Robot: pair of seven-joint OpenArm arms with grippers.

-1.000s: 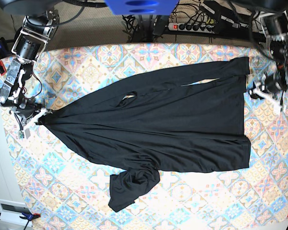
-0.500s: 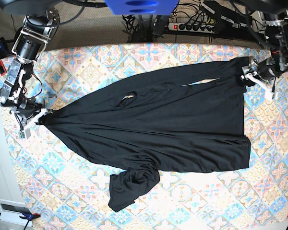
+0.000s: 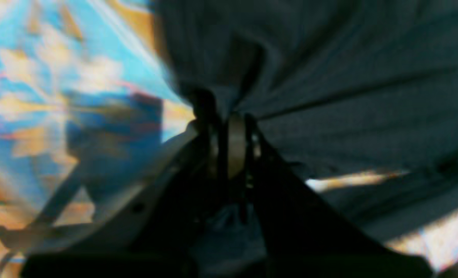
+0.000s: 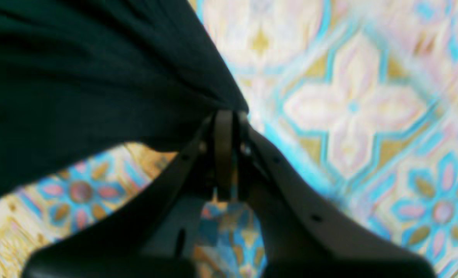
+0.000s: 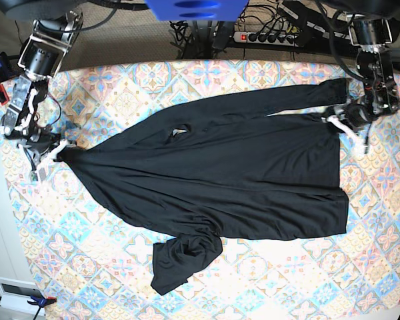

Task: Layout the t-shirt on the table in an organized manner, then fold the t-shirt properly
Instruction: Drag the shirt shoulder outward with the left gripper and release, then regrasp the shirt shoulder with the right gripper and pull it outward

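1. Still in the layout stage: shirt [image 5: 213, 180] lying across the middle of the counter [image 5: 273, 280], spread but skewed, nowhere near folded.
2. Body mostly flat; one sleeve bunched in a crumpled heap toward the near edge, the other stretched along the far edge toward the right corner.
3. Right fingers [image 5: 57, 152] clamped on a pinch of shirt near the counter's left edge, cloth fanning out from the grip in the wrist view [image 4: 229, 116].
4. Left fingers [image 5: 335, 121] closed on shirt fabric near the far right corner, folds gathering at the tips [image 3: 230, 116].
5. Left to do, by judgement: squaring the body, smoothing the bunched sleeve, then every fold.
6. Open cloth along the near edge and both near corners; little spare room at the left and right edges, where the arms already stand close to the rim.
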